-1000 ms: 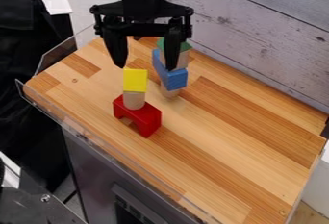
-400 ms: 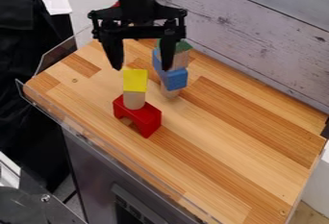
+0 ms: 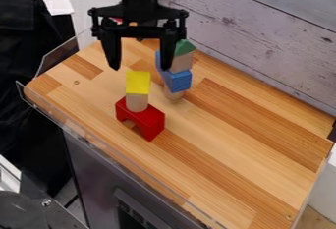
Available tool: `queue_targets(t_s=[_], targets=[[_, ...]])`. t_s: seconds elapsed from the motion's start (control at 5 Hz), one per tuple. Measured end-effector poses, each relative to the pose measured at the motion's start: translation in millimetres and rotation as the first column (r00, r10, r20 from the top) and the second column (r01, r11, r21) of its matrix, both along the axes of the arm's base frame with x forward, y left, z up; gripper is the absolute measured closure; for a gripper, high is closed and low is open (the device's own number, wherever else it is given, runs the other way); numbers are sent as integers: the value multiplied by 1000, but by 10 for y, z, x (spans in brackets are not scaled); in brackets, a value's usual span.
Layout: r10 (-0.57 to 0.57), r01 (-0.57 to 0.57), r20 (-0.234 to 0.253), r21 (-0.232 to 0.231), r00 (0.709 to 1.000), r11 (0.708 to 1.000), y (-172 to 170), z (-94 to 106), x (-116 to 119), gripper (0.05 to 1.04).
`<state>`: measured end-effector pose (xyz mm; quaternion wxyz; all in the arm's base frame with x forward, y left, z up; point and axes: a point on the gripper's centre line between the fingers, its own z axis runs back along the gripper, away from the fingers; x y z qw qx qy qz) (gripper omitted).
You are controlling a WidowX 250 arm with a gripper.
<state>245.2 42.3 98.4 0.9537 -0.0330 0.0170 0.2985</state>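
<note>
Wall planks (image 3: 263, 36) are backing the tabletop (image 3: 230, 149). Near its long, clear-lipped edge, a red arch (image 3: 152, 121) is broadly supporting a cylinder (image 3: 136, 103) and yellow block (image 3: 138, 82); toward the wall-side edge, a blue block (image 3: 178, 81) is sitting in another stack. Above, the tool (image 3: 140, 69) is hanging wide open, gripping nothing — its spread clearing the yellow block's width.

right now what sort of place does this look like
Probably a robot lab or test bench: a black gripper hangs over a wooden tabletop with clear edging, near stacked toy blocks.
</note>
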Motion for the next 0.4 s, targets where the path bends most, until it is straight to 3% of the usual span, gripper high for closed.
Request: queue_targets(t_s=[0.2, 0.4], targets=[[-11, 11, -1, -27, 1000, 1000, -32, -67, 9, 84], [-15, 13, -31, -45, 999, 999, -28, -177, -12, 84]])
